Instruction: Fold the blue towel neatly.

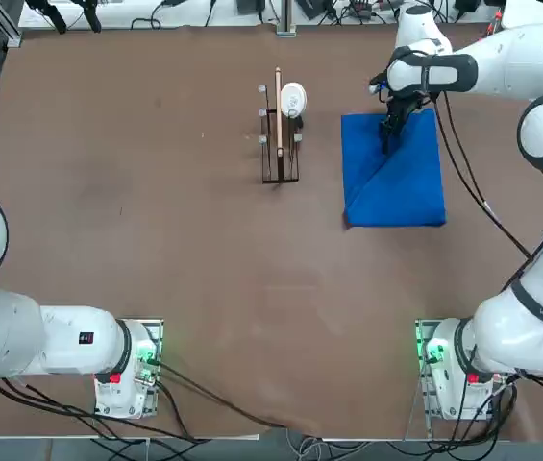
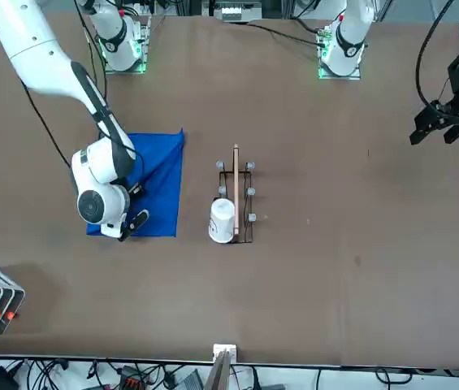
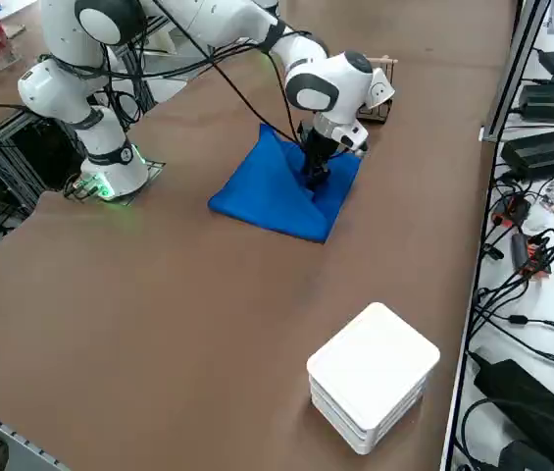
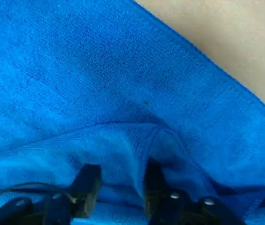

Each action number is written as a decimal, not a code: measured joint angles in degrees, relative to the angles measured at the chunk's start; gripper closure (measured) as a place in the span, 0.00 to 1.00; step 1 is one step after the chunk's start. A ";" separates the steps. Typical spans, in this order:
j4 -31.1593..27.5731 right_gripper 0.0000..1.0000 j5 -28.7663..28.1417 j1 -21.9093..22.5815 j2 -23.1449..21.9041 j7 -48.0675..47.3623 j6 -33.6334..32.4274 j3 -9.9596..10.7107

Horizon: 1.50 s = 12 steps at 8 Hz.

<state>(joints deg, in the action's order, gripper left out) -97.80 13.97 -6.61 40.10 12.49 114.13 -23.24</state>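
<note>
The blue towel lies flat on the brown table, far on the right side, with a diagonal fold line running across it. My right gripper points down onto the towel near its far edge. In the wrist view the blue towel fills the picture. My right gripper stands partly open there, its two black fingertips pressed into the cloth with a raised ridge of cloth between them.
A small dark wire rack with a wooden stick on top stands left of the towel, a white cup at its far end. A stack of white boxes sits near the table's right edge.
</note>
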 joint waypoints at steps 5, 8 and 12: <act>2.00 0.93 0.00 0.03 -0.11 -2.25 -0.14 -0.23; 4.07 0.97 -0.01 1.50 -0.14 -8.72 -0.15 -1.00; 5.09 0.97 -0.01 4.14 0.01 -18.05 -0.15 -1.03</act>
<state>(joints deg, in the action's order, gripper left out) -92.71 13.96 -2.47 40.11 -5.56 113.98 -24.26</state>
